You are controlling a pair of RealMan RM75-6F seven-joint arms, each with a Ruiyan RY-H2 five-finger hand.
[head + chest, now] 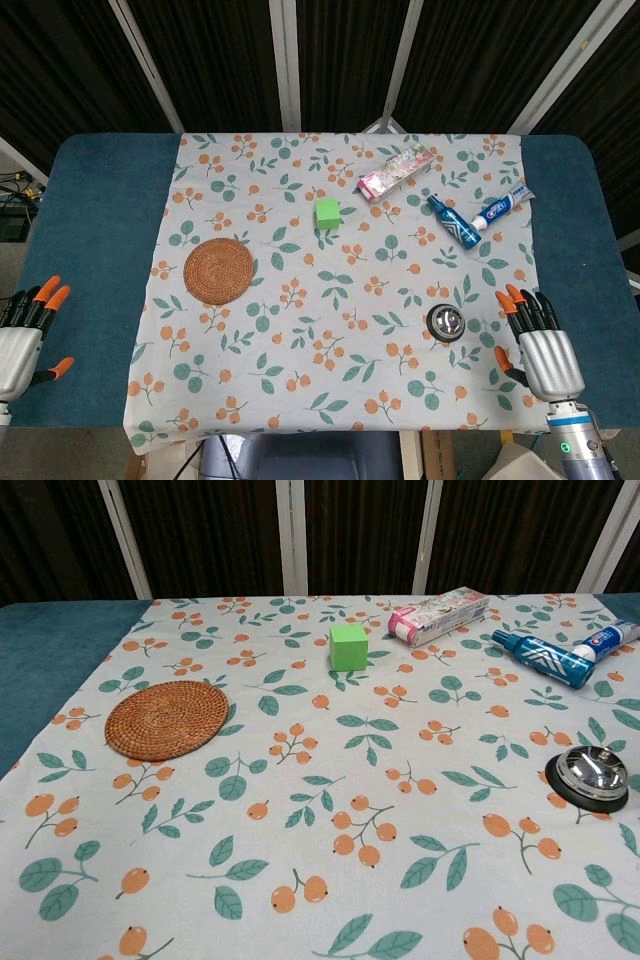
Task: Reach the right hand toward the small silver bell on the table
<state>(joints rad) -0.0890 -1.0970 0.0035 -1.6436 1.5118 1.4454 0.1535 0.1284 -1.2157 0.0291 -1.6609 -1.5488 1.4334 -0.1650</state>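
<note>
The small silver bell (445,322) on a black base sits on the floral cloth at the front right; the chest view shows the bell (591,776) near its right edge. My right hand (540,345) hovers just right of the bell at the table's front right, fingers extended and apart, holding nothing, a short gap from the bell. My left hand (25,335) waits at the front left edge over the blue table, fingers spread and empty. Neither hand appears in the chest view.
A woven round coaster (218,270) lies at the left. A green cube (328,213) stands mid-back. A pink box (395,172), a blue bottle (454,221) and a toothpaste tube (503,207) lie at the back right.
</note>
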